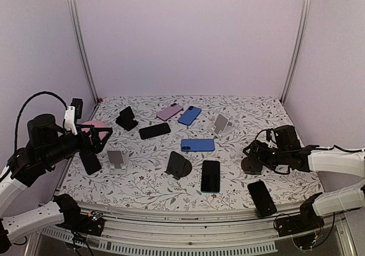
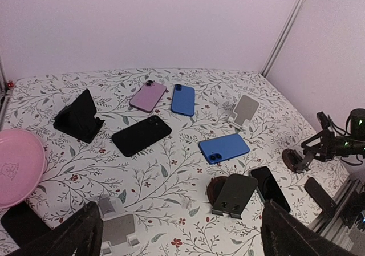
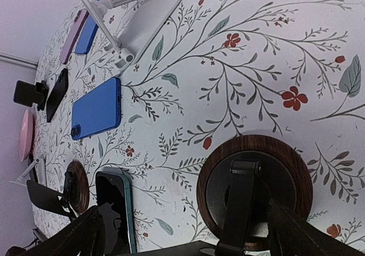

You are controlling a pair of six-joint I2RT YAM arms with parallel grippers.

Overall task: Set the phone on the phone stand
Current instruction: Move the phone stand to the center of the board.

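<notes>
Fingers [image 3: 302,236] of the right end effector [image 3: 185,217] are standing wide apart and gripping nothing, hanging just over the round wood-rimmed phone stand [image 3: 291,167] near the right edge of the desk [image 3: 251,68]. Over the left side, the left end effector [image 2: 179,210] is likewise spreading open and empty, near a silver stand [image 2: 118,228]. Phones are lying flat on the desk, with the teal-edged black phone [image 1: 210,175] just beside a dark stand [image 1: 178,165] and the blue phone [image 1: 197,145] behind them.

Phone [image 1: 210,175] right of stand [image 1: 178,165]
</notes>
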